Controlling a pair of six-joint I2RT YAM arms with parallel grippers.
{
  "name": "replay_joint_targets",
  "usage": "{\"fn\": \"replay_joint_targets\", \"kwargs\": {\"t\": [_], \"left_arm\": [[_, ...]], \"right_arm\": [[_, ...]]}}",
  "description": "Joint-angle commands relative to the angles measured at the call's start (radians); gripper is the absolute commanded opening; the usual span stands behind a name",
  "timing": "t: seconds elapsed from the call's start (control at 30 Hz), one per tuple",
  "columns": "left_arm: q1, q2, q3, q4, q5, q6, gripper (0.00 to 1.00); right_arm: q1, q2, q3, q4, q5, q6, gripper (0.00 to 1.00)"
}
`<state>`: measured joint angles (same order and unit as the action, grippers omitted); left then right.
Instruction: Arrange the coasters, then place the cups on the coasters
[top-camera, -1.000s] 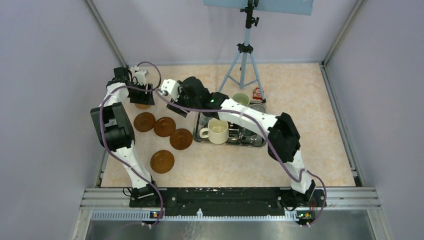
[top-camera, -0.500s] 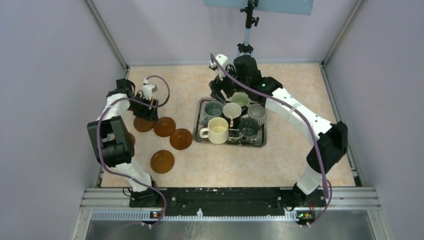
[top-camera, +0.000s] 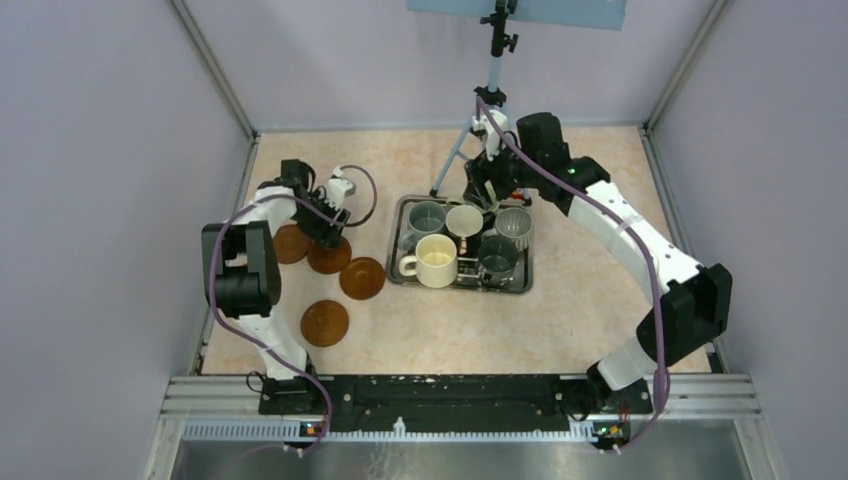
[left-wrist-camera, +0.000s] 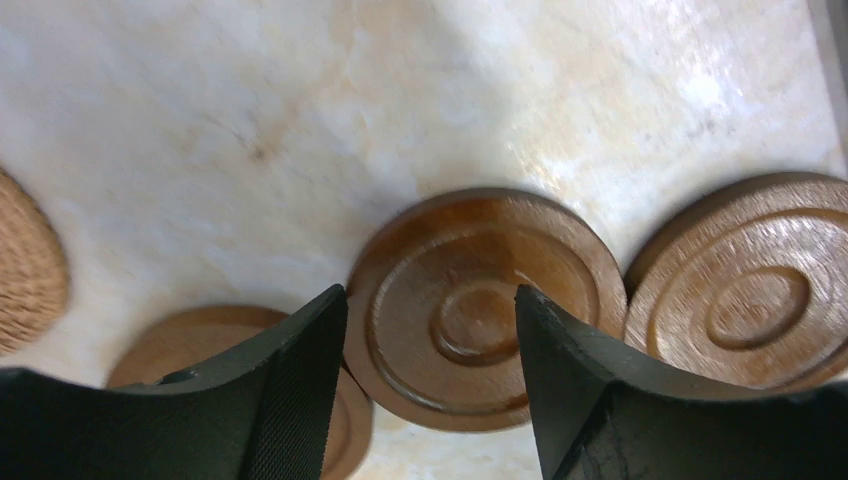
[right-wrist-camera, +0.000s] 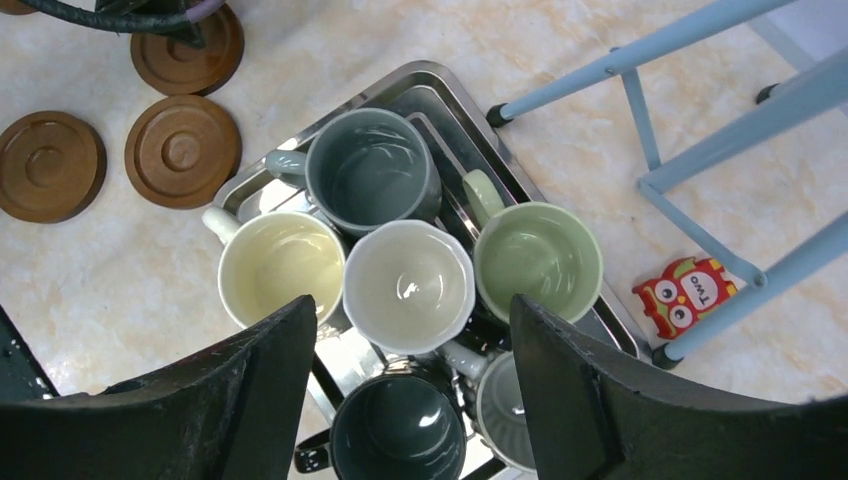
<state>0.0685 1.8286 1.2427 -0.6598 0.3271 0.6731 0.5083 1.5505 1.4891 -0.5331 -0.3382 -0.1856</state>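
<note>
Top view: the left gripper is low over a cluster of reddish-brown coasters at the left of the bench. One more coaster lies apart, nearer the bases. The right gripper hangs over the far edge of the steel tray, which holds the mugs. The cream mug sits at its near left corner. Left wrist view: jaws part open, holding nothing, straddling the middle coaster from above; contact cannot be judged. A second coaster lies just beside it on the right. A third coaster is partly hidden under the left finger. A woven disc shows at the frame edge. Right wrist view: jaws part open and empty, above the white mug. Packed round it in the tray are the grey-blue mug, pale green mug, dark teal mug and ribbed grey mug. A red owl figure stands by the blue tripod legs.
</note>
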Motion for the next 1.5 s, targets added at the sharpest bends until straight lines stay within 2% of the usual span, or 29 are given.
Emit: {"fn": "replay_joint_targets", "kwargs": {"t": [0.0, 0.1, 0.3, 0.53, 0.77, 0.83, 0.9, 1.07, 1.2, 1.47], "left_arm": [[-0.028, 0.053, 0.036, 0.061, -0.07, 0.026, 0.68], [-0.035, 0.083, 0.061, 0.1, -0.082, 0.002, 0.66], [-0.036, 0.218, 0.246, 0.129, -0.08, -0.118, 0.6], [-0.052, 0.365, 0.467, 0.14, -0.062, -0.19, 0.59], [-0.055, 0.459, 0.6, 0.128, -0.133, -0.224, 0.6], [-0.055, 0.452, 0.602, 0.125, -0.136, -0.226, 0.61], [-0.055, 0.43, 0.602, 0.124, -0.136, -0.257, 0.68], [-0.049, 0.347, 0.647, 0.059, -0.039, -0.327, 0.77], [-0.027, 0.255, 0.641, -0.001, -0.005, -0.331, 0.79], [0.124, 0.171, 0.507, -0.034, -0.025, -0.294, 0.78]], "right_arm": [[-0.031, -0.076, -0.016, -0.005, -0.014, 0.001, 0.7], [-0.052, -0.083, -0.02, -0.007, -0.009, -0.002, 0.7], [-0.076, -0.092, -0.03, -0.005, -0.002, -0.007, 0.7], [-0.093, -0.088, -0.041, 0.002, 0.005, -0.012, 0.7], [-0.1, -0.075, -0.034, 0.004, 0.005, -0.017, 0.7], [-0.1, -0.072, -0.036, 0.005, 0.004, -0.018, 0.7], [-0.1, -0.07, -0.036, 0.006, 0.001, -0.017, 0.7], [-0.099, -0.062, -0.031, 0.007, -0.021, -0.009, 0.7], [-0.1, -0.057, -0.028, 0.007, -0.035, -0.008, 0.69], [-0.099, -0.062, -0.071, 0.008, -0.051, -0.018, 0.69]]}}
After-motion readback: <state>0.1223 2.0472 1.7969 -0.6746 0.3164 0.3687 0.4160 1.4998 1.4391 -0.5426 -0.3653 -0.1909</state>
